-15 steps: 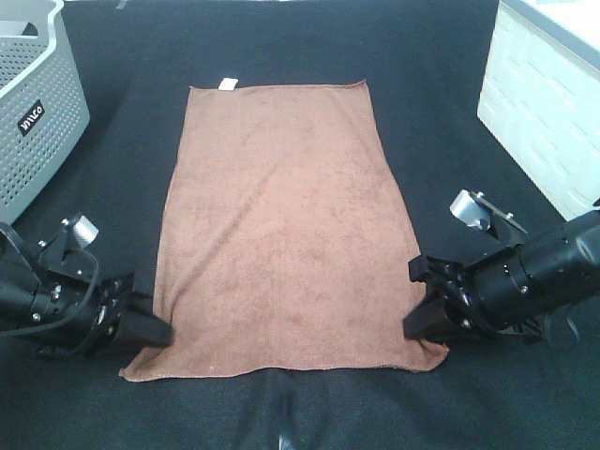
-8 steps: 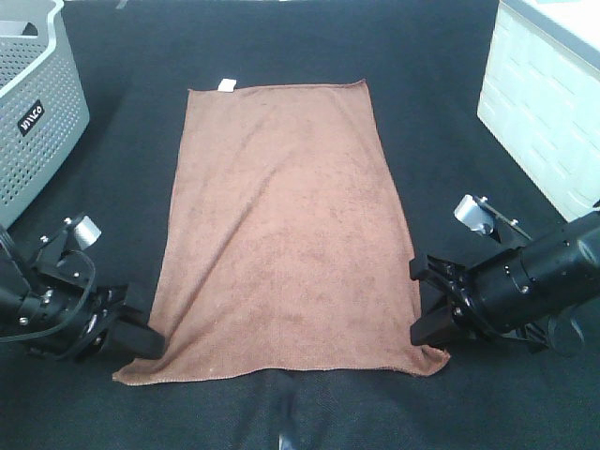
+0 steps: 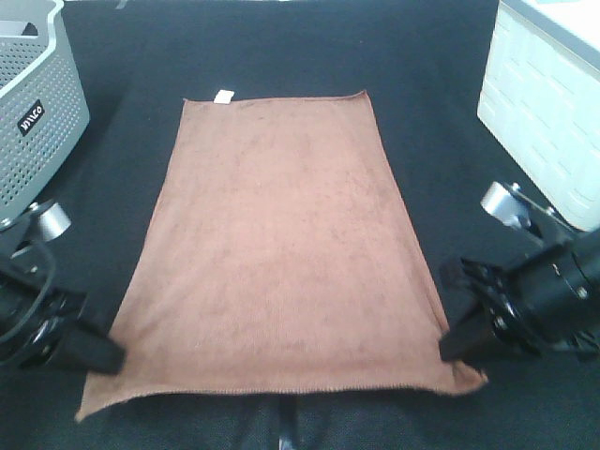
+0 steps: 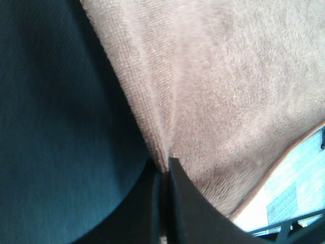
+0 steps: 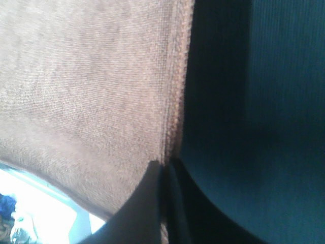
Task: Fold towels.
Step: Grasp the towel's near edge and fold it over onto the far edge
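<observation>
The reddish-brown towel [image 3: 281,234] lies spread lengthwise on the black table, its white tag [image 3: 223,96] on the far short edge. My left gripper [image 3: 111,356] is shut on the towel's near left corner and my right gripper [image 3: 448,343] is shut on its near right corner. The near edge is lifted and pulled taut between them. In the left wrist view the closed fingers [image 4: 152,203] pinch the towel [image 4: 218,86]. In the right wrist view the closed fingers [image 5: 152,203] pinch the hemmed edge of the towel [image 5: 86,96].
A grey perforated basket [image 3: 37,103] stands at the far left. A white crate [image 3: 544,103] stands at the far right. Black table cloth [image 3: 281,42] lies beyond the towel's far edge.
Both grippers have moved outward and toward the near edge, lifting the near corners. The towel's near end is now raised and stretched wider; its far edge has slid slightly nearer.
</observation>
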Robot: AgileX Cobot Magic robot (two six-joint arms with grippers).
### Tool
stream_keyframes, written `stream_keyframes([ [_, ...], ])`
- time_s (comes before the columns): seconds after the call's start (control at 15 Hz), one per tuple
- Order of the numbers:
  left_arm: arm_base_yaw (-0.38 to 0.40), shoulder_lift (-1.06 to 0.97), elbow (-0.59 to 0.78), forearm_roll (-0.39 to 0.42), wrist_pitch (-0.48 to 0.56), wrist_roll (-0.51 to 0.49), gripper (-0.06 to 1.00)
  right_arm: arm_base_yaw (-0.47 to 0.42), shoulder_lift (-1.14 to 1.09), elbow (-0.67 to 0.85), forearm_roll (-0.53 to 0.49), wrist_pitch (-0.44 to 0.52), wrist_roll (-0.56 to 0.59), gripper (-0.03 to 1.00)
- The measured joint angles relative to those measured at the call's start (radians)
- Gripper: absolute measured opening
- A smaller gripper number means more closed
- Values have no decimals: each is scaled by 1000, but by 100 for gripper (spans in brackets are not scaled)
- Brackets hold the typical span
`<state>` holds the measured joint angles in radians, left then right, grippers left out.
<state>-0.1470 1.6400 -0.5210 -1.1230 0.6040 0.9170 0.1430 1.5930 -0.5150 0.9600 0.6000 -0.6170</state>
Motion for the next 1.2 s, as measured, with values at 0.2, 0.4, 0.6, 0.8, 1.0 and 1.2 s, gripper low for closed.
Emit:
stream_keyframes([
  [0.2,0,-107,124,23,1,-36,0,0,-59,116,-8,41,5,0],
  [0.4,0,-167,169,21,0,-43,0,0,-65,165,-10,45,5,0],
  [0.6,0,-170,156,1,-72,-62,0,0,-67,81,-19,45,3,0],
  [0.8,0,-168,42,-2,-114,-66,0,0,-63,-87,-38,20,9,0],
  [1.0,0,-136,-123,19,-163,-66,0,0,1,-288,-75,20,39,0],
  [1.2,0,-12,-300,71,-194,-66,0,0,143,-523,-127,22,66,0],
])
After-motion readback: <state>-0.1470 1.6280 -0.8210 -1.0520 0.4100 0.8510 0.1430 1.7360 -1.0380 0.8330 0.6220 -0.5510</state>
